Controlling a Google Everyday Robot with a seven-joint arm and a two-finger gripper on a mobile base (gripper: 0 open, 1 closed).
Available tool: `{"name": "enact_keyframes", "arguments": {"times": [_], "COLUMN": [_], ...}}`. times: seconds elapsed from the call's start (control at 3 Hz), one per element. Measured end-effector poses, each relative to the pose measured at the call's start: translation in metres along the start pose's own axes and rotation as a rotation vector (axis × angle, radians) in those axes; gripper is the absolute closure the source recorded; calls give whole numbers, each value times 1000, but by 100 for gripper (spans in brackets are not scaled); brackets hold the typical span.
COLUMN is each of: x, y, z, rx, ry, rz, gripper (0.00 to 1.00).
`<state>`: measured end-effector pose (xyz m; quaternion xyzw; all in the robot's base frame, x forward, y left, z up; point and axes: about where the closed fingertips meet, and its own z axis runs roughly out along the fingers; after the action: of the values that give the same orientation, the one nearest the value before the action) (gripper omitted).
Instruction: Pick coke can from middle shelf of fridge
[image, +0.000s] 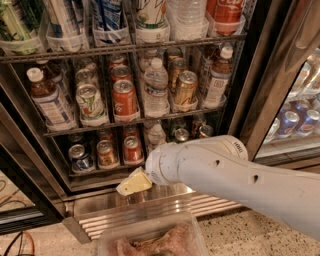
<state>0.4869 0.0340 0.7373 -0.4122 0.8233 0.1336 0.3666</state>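
Gripper (134, 183) low by fridge (246, 100) base, closure cannot be told; should rise squarely to coke can (124, 98), middle shelf (145, 119)

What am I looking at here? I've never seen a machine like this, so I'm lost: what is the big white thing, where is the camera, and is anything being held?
The pictures come from a single camera facing a drinks fridge. Where the camera is mounted is not known. The big white tube is the robot's arm. The pale cream piece at its end is the tool, the part that grasps. It hangs low, in front of the fridge's ribbed steel base, below all the shelves. The middle shelf carries a row of drinks: a brown-drink bottle, a white-and-green can, the red coke can, a water bottle and a gold-brown can. The coke can stands on that shelf, well above the tool, so it is not held.
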Motion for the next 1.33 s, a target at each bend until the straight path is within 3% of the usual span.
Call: {"name": "enact_keyframes", "arguments": {"times": [0.33,0.67,1.0,1.33], "x": [-14,-14,-29,-52], "y": [-5,-5,1,-6], "z": [0,0,12,17], "rx": [25,25,25,65], "ry": [-51,-51,-113,-221], "rz": [24,24,20,30], "gripper": [0,0,0,3]}}
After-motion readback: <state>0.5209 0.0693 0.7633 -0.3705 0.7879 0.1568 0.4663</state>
